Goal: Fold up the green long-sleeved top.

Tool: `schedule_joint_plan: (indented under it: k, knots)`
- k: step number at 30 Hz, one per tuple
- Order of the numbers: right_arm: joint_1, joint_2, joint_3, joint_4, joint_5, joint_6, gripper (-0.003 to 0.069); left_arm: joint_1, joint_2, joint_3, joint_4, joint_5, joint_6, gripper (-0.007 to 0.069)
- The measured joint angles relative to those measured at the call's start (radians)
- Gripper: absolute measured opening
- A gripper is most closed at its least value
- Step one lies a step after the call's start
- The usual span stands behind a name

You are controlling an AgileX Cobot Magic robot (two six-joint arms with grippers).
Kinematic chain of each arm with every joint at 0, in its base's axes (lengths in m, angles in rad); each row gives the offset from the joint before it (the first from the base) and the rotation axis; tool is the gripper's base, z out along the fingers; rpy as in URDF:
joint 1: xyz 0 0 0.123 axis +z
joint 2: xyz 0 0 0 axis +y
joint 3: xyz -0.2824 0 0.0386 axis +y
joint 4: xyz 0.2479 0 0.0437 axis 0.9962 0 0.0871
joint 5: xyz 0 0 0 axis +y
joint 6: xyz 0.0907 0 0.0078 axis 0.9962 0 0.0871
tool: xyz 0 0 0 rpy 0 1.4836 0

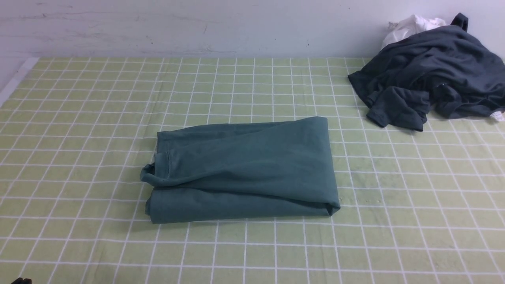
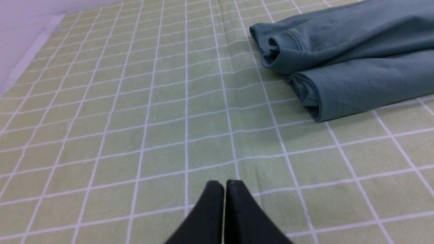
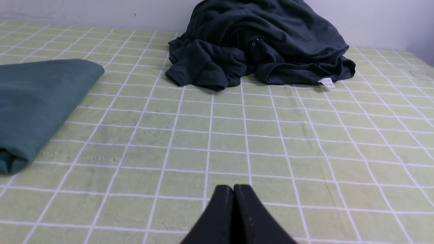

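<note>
Closed black left gripper and right gripper hold nothing above the green checked tablecloth, so snagging the folded teal-green cotton top would likely undo its loose cuff.

Laundry-folding bench: checked tablecloth, clothes heap.

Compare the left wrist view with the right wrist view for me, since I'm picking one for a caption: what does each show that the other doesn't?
Only the left wrist view shows the shut left gripper and the green top's cuff and hem end. Only the right wrist view shows the shut right gripper, the crumpled dark grey garment and the top's smooth folded corner. Both show the green top and the checked green cloth.
</note>
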Motion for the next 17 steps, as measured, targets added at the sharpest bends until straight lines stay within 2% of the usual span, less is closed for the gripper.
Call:
schedule_joint_plan:
  k: [17]
  knots:
    - [0.000, 0.000, 0.000, 0.000, 0.000, -0.020, -0.0016, 0.000, 0.000, 0.000, 0.000, 0.000, 0.000, -0.0004]
